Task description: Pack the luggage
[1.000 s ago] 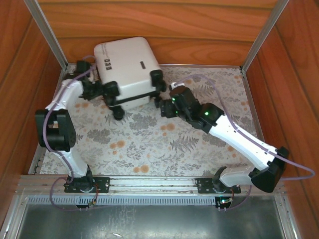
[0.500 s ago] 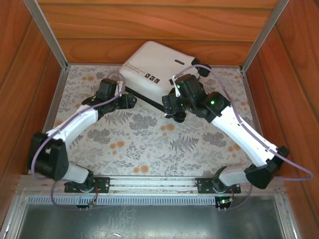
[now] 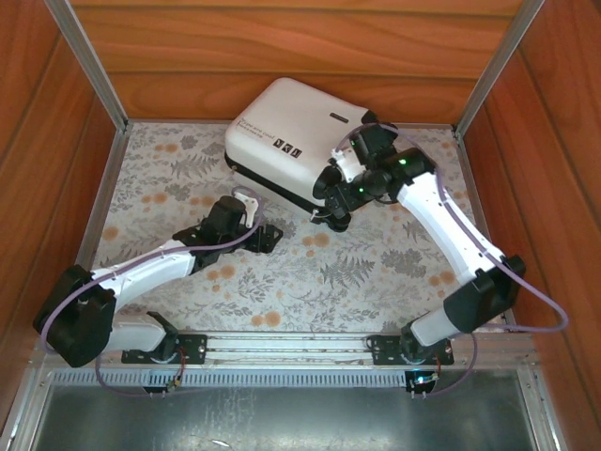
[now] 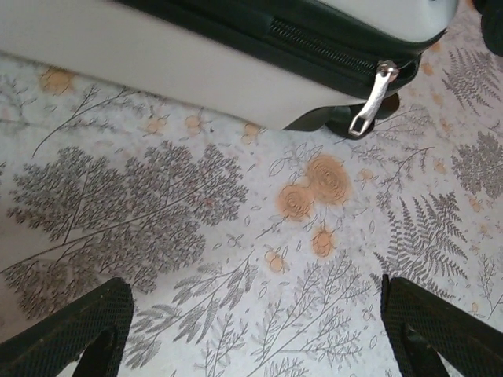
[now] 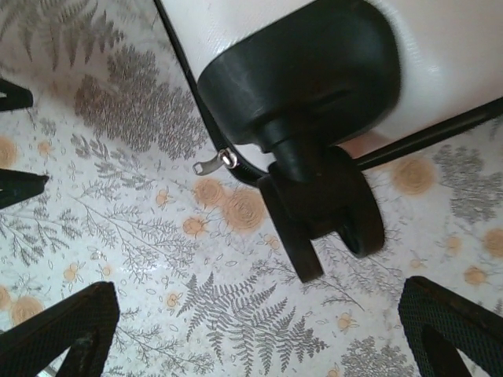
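Luggage (image 3: 291, 136): zipper pull (image 4: 369, 100) by its wheel (image 5: 322, 212). Left end effector (image 4: 251, 330), right end effector (image 5: 259, 330): spread. I'd pinch pull squarely.

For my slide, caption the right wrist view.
Open right gripper facing white hard-shell suitcase, its black wheel and metal zipper pull.

The luggage (image 3: 286, 136) is lying at the back of the surface (image 3: 376, 277), near the middle. The left hand (image 3: 269, 237) is sitting in front of it, apart from it. The right hand (image 3: 331, 199) is hovering at its near right corner, just beside a wheel (image 5: 322, 208).
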{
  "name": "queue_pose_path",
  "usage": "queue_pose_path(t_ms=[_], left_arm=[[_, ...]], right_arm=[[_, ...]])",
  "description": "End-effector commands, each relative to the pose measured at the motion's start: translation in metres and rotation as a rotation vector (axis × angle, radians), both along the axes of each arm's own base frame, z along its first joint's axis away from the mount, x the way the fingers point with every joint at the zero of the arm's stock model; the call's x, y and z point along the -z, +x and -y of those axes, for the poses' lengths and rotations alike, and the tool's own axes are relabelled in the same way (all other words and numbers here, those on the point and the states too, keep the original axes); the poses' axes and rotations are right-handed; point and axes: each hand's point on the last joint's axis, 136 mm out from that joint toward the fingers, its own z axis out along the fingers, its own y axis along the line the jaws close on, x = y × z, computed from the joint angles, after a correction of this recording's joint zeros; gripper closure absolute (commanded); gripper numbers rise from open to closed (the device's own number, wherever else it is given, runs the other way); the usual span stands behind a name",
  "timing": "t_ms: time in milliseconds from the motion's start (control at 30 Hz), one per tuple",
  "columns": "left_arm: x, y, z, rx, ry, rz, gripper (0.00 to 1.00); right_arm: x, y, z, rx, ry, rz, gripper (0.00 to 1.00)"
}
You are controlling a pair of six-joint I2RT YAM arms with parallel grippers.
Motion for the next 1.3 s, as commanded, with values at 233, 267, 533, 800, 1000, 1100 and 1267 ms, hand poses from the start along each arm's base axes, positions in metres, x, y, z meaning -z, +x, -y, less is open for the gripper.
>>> queue_pose_path(t_ms=[233, 267, 533, 800, 1000, 1100, 1267], left_arm=[[-0.006, 0.006, 0.024, 0.062, -0.049, 0.069, 0.13], [-0.005, 0.004, 0.025, 0.073, -0.05, 0.07, 0.13], [0.001, 0.0, 0.027, 0.111, -0.048, 0.085, 0.14], [0.008, 0.001, 0.023, 0.095, -0.03, 0.085, 0.16], [0.007, 0.009, 0.022, 0.034, -0.039, 0.072, 0.17], [0.009, 0.01, 0.024, 0.033, -0.036, 0.064, 0.17], [0.016, 0.007, 0.027, 0.036, -0.02, 0.057, 0.17]], right_arm=[[0.036, 0.027, -0.001, -0.047, -0.141, -0.072, 0.05], [0.038, 0.029, -0.001, -0.054, -0.15, -0.073, 0.06], [0.042, 0.051, 0.004, -0.052, -0.242, -0.045, 0.08], [0.033, 0.052, 0.009, -0.055, -0.221, -0.043, 0.07], [0.046, 0.051, -0.001, -0.11, -0.159, -0.069, 0.18], [0.051, 0.051, -0.008, -0.14, -0.123, -0.057, 0.27], [0.058, 0.048, -0.023, -0.193, -0.047, -0.062, 0.53]])
